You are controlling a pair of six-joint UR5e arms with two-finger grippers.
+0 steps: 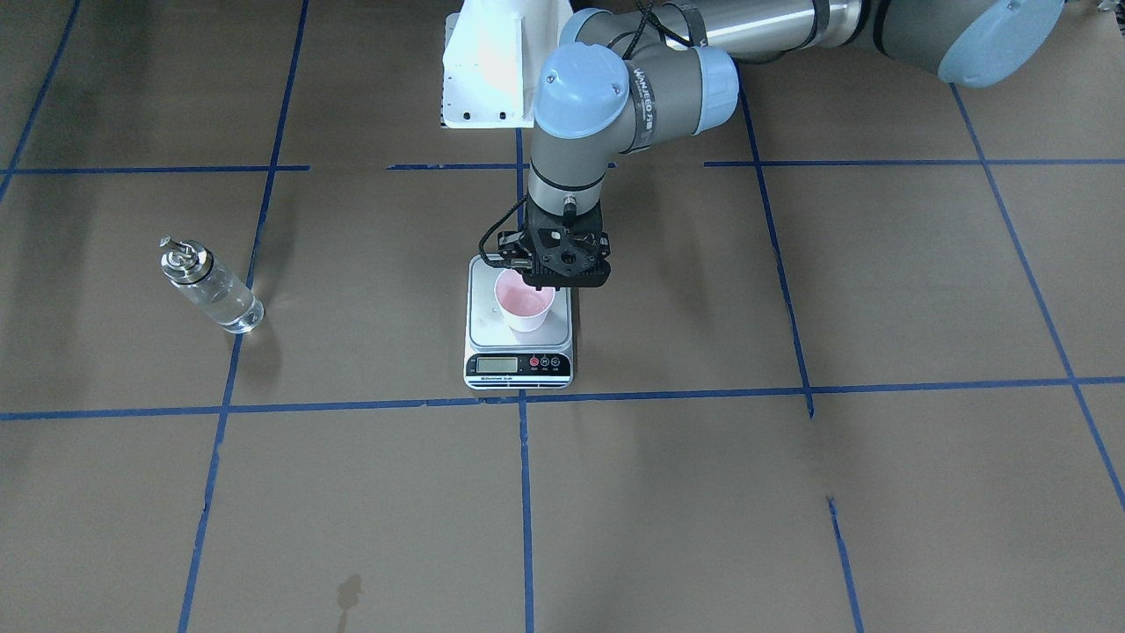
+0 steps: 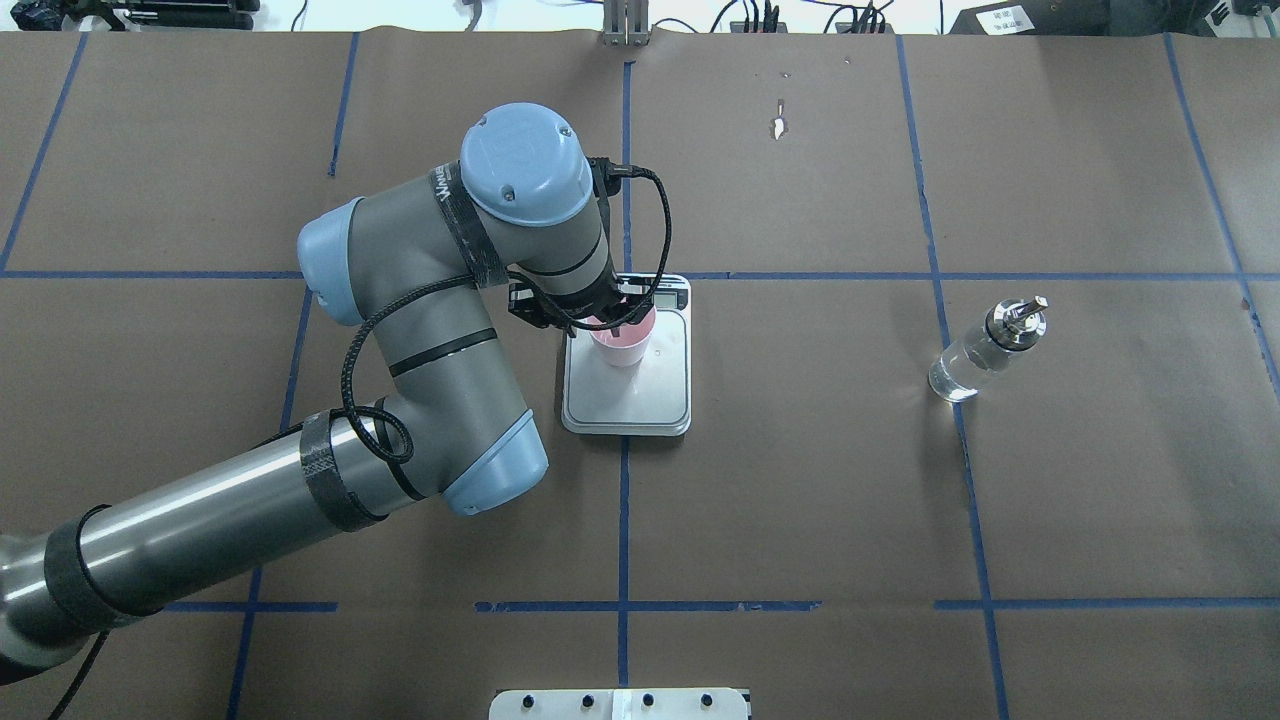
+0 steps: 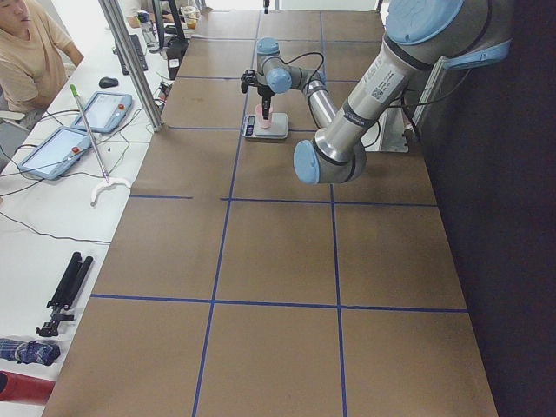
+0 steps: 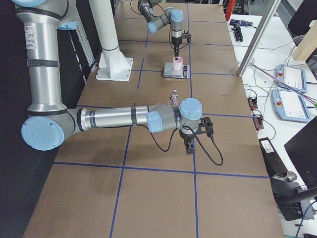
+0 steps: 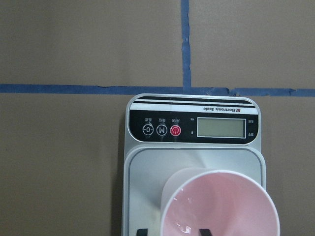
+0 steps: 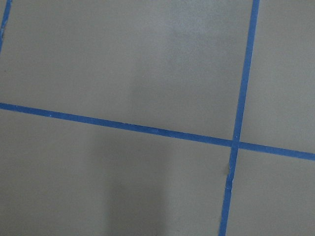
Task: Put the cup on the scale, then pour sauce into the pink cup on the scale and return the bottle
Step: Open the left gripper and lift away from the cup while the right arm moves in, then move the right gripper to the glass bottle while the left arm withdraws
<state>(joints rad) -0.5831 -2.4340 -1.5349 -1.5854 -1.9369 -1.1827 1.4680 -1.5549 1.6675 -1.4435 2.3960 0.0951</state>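
The pale pink cup stands upright on the silver scale at the table's middle; it also shows in the overhead view and the left wrist view. My left gripper hangs over the cup's rim. In the left wrist view its fingertips stand apart, one outside the cup wall and one inside, so it is open. The clear glass bottle with its silver spout stands alone far to the side, with clear liquid in it. My right gripper hovers over bare table near the bottle; I cannot tell whether it is open or shut.
Brown paper with blue tape lines covers the table. The white arm mount stands behind the scale. An operator sits at the side desk with tablets. The right wrist view shows only paper and tape.
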